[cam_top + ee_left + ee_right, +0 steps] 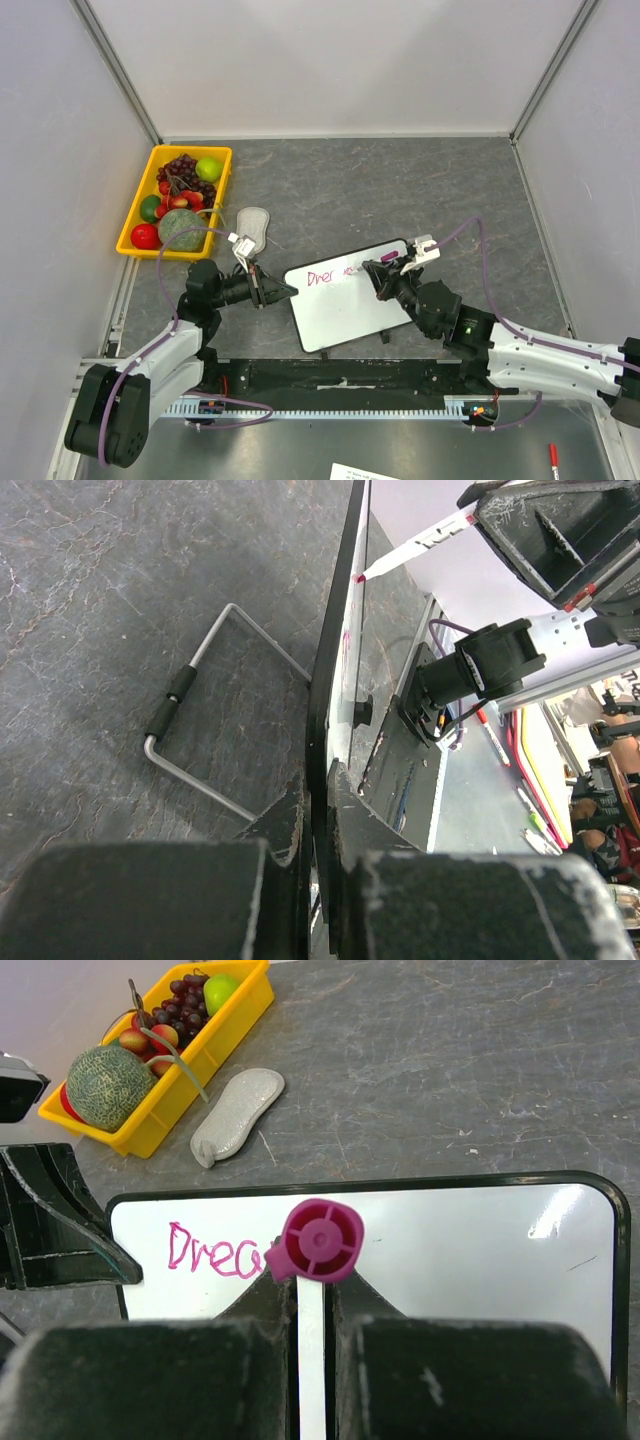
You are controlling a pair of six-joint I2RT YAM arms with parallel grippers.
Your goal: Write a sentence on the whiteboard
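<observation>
The whiteboard [345, 312] lies tilted at the table's middle, black-framed. The sentence [326, 277] begins "Drea" in magenta at its upper left, also in the right wrist view [208, 1252]. My left gripper [284, 291] is shut on the whiteboard's left edge; the left wrist view shows both fingers clamping the black frame [335, 670]. My right gripper [386, 272] is shut on a white marker with a magenta end [322, 1240], its tip on the board [480, 1250] just right of the letters. The tip itself is visible.
A yellow bin [134, 228] of fruit stands at the back left. A grey oval eraser pad [254, 224] lies beside it. The board's wire stand [190, 680] sticks out behind it. A red pen [552, 458] lies on the near shelf.
</observation>
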